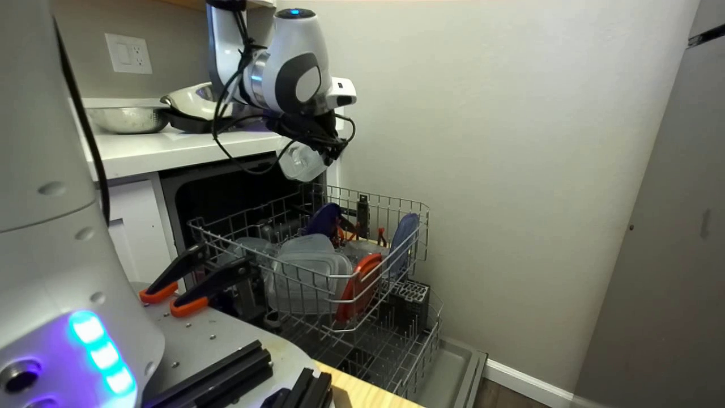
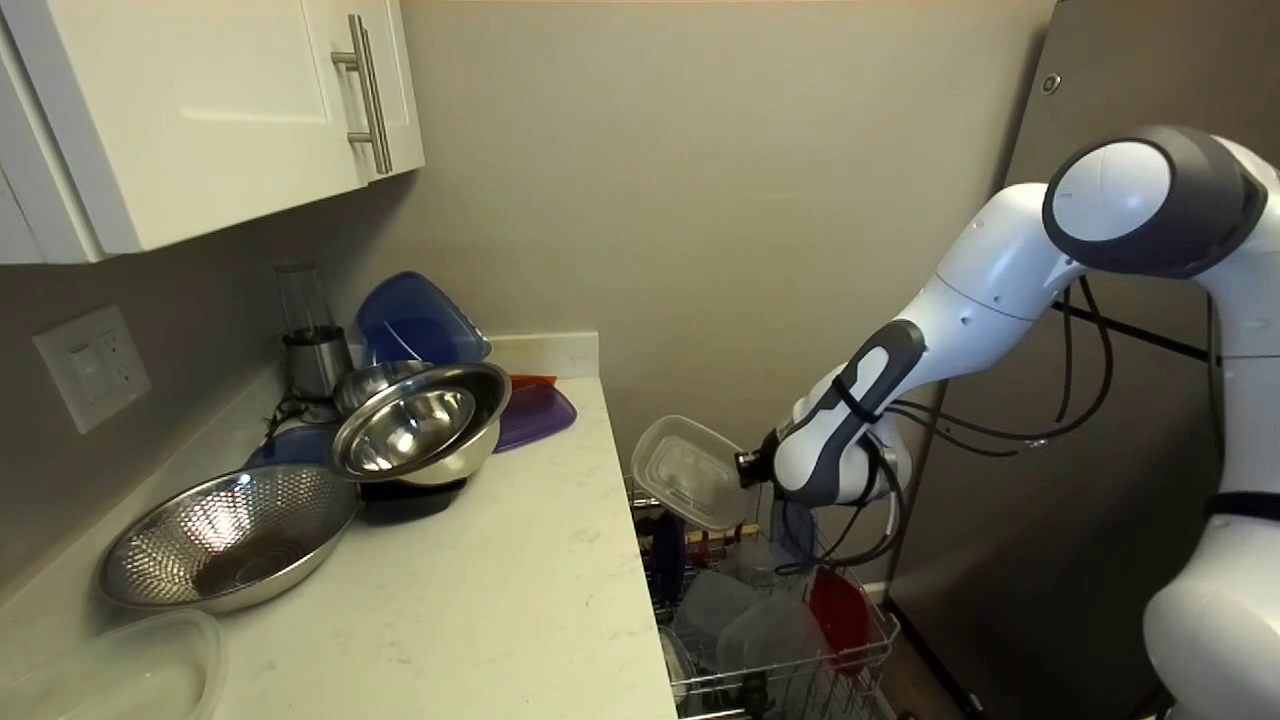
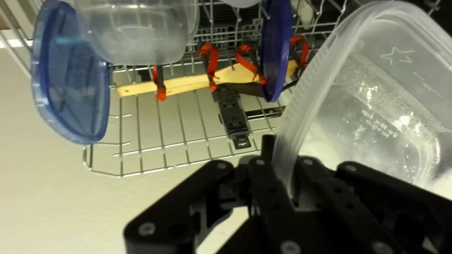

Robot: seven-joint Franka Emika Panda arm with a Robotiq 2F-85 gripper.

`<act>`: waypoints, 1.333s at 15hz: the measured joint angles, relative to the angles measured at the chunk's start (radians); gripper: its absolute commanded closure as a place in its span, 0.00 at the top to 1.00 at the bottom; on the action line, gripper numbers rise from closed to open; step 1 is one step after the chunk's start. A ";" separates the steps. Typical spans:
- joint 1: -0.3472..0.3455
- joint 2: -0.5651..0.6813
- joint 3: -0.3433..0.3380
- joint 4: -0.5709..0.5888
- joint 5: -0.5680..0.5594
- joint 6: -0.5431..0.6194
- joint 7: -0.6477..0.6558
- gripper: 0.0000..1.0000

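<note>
The rounded-rectangular colourless plastic container is marked with a star outline, while the jointed end effector is finished in black. The translucent blue plastic lid is edged in a deeper blue. The slim wooden utensil is toned pale yellow, and the curled strips are coloured orange-red. The long white worktop is faintly veined in grey, and the round silver metal colander is patterned with small holes.
</note>
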 measured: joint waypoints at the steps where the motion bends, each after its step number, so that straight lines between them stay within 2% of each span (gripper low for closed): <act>1: 0.083 -0.028 -0.071 -0.011 0.078 -0.001 -0.036 0.04; 5: 0.416 -0.068 -0.378 -0.063 0.421 -0.002 -0.291 0.04; 7: 0.575 -0.050 -0.514 -0.069 0.580 -0.006 -0.419 0.04; 9: 0.730 -0.013 -0.630 -0.068 0.694 -0.008 -0.492 0.04; 11: 0.876 0.035 -0.713 -0.067 0.768 -0.009 -0.501 0.04; 15: 1.125 0.147 -0.824 -0.063 0.903 -0.009 -0.502 0.04; 20: 1.439 0.292 -1.068 -0.062 1.108 -0.042 -0.565 0.04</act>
